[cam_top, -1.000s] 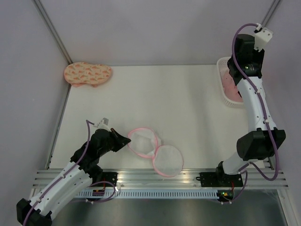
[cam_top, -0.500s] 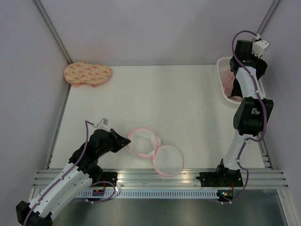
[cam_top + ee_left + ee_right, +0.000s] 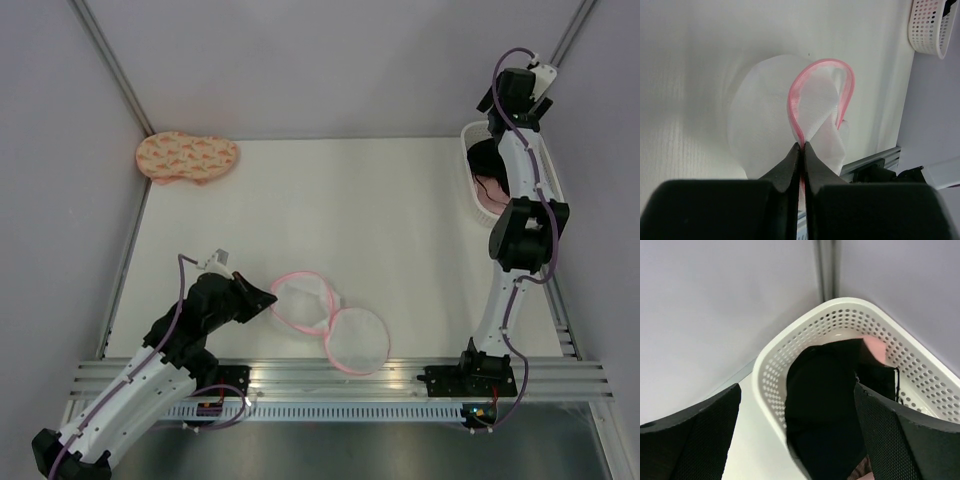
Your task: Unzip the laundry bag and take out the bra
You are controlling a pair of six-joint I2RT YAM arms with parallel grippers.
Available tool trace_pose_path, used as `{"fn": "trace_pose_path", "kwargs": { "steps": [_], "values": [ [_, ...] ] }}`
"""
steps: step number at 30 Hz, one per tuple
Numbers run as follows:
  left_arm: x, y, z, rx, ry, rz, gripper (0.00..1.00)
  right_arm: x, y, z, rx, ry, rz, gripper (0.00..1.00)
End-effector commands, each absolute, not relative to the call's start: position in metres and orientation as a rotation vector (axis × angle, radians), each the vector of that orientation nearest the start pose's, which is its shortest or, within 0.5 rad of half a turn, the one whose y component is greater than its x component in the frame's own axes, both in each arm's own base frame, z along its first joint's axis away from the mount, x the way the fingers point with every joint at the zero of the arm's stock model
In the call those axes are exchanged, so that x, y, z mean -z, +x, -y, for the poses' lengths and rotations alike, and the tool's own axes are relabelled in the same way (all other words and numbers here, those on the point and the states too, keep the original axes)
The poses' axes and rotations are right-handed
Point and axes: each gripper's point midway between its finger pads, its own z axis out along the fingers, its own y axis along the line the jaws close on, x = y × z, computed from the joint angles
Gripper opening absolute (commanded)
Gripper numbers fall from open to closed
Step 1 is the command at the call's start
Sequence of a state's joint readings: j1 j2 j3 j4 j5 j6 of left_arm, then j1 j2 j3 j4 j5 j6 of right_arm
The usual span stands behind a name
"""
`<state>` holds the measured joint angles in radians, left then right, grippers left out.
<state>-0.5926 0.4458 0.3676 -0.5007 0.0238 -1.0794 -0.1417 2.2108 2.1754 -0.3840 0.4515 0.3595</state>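
Observation:
The laundry bag point(image 3: 320, 318) lies unzipped near the table's front, its two round white mesh halves spread apart. My left gripper point(image 3: 272, 298) is shut on its pink zipper rim point(image 3: 795, 100), which is pinched between the closed fingertips point(image 3: 803, 146). The black bra point(image 3: 488, 165) lies inside the white lattice basket point(image 3: 470, 190) at the far right. My right gripper point(image 3: 495, 105) hangs above it, open, with nothing between its fingers point(image 3: 797, 387). Below them the bra point(image 3: 825, 405) lies toward the far end of the basket point(image 3: 770, 375).
A pink garment point(image 3: 875, 347) lies under the bra in the basket. A peach patterned padded piece point(image 3: 187, 157) sits at the far left corner. Walls close in the table on the left, back and right. The basket point(image 3: 930, 25) also shows in the left wrist view.
My right arm has come down over the basket and its gripper has opened. The black bra now shows lying in the basket. The left arm has held still.

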Motion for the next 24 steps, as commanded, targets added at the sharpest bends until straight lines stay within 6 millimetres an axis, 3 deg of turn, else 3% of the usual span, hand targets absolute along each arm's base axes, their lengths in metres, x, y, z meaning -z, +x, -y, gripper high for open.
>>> {"fn": "trace_pose_path", "kwargs": {
  "steps": [1, 4, 5, 6, 8, 9, 11, 12, 13, 16, 17, 18, 20, 21, 24],
  "values": [
    [-0.13, 0.171, 0.162, 0.945, -0.516, -2.223, 0.07, -0.326, 0.598, 0.126, 0.15, 0.686, -1.714, 0.98],
    [-0.129, 0.171, 0.161, 0.945, -0.518, -2.225, 0.04, -0.359, 0.57, 0.094, 0.064, 0.609, -1.714, 0.98],
    [-0.129, 0.171, 0.161, 0.945, -0.519, -2.222, 0.04, -0.364, 0.563, 0.073, -0.021, 0.537, -1.74, 0.98],
    [-0.13, 0.171, 0.161, 0.947, -0.517, -2.222, 0.03, -0.37, 0.54, 0.051, -0.058, 0.497, -1.758, 0.98],
    [-0.129, 0.174, 0.158, 0.927, -0.53, -2.205, 0.02, -0.369, 0.516, 0.017, -0.124, 0.435, -1.79, 0.98],
    [-0.131, 0.175, 0.157, 0.925, -0.533, -2.196, 0.02, -0.364, 0.49, -0.024, -0.19, 0.357, -1.827, 0.98],
    [-0.13, 0.175, 0.156, 0.917, -0.539, -2.197, 0.02, -0.351, 0.46, -0.06, -0.233, 0.325, -1.866, 0.98],
    [-0.131, 0.176, 0.156, 0.92, -0.541, -2.189, 0.02, -0.332, 0.429, -0.096, -0.287, 0.256, -1.914, 0.98],
    [-0.132, 0.176, 0.156, 0.921, -0.54, -2.188, 0.02, -0.32, 0.412, -0.114, -0.341, 0.262, -1.939, 0.98],
    [-0.131, 0.174, 0.149, 0.91, -0.591, -2.168, 0.02, -0.259, 0.346, -0.154, -0.412, 0.207, -2.063, 0.98],
    [-0.133, 0.173, 0.144, 0.907, -0.62, -2.144, 0.02, -0.222, 0.325, -0.157, -0.416, 0.243, -2.142, 0.98],
    [-0.123, 0.172, 0.132, 0.848, -0.704, -2.14, 0.02, -0.218, 0.3, -0.172, -0.467, 0.187, -2.163, 0.98],
    [-0.117, 0.173, 0.122, 0.825, -0.779, -2.103, 0.02, -0.19, 0.27, -0.175, -0.445, 0.209, -2.234, 0.98],
    [-0.116, 0.174, 0.117, 0.833, -0.827, -2.063, 0.02, -0.188, 0.248, -0.186, -0.484, 0.158, -2.251, 0.98],
    [-0.107, 0.174, 0.11, 0.84, -0.937, -2.021, 0.02, -0.173, 0.207, -0.213, -0.644, 0.103, -2.313, 0.98]
  ]
}}
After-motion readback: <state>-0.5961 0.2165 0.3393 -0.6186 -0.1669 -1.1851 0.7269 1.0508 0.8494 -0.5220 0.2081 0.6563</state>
